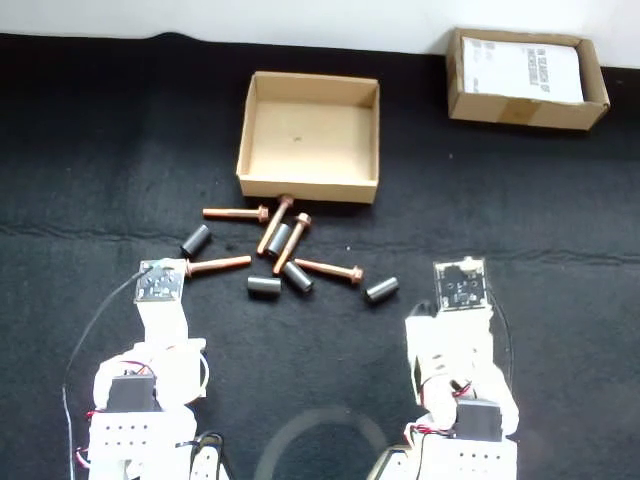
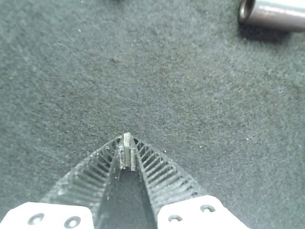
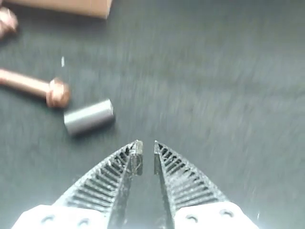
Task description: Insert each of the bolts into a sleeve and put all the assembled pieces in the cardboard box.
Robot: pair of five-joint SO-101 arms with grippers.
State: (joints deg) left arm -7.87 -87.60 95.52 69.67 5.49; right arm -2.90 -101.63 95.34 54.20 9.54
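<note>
High view at the start of an assembly job: the left hand (image 2: 127,143), clenched on nothing, rests on the dark desk (image 1: 80,150); five bolts (image 1: 218,265) and five sleeves (image 1: 264,286) lie scattered in front of the empty box (image 1: 306,188); the right hand (image 3: 145,151), parted a crack and holding nothing, sits near the rightmost sleeve (image 3: 89,117). No bolt is yet sleeved. A sound first move would likely be gripping a bolt mid-shank while the other hand holds a sleeve level, axes lined up before pushing.

robotics lab bench — left arm (image 1: 165,335), right arm (image 1: 455,345), black cloth table (image 1: 570,330)
</note>
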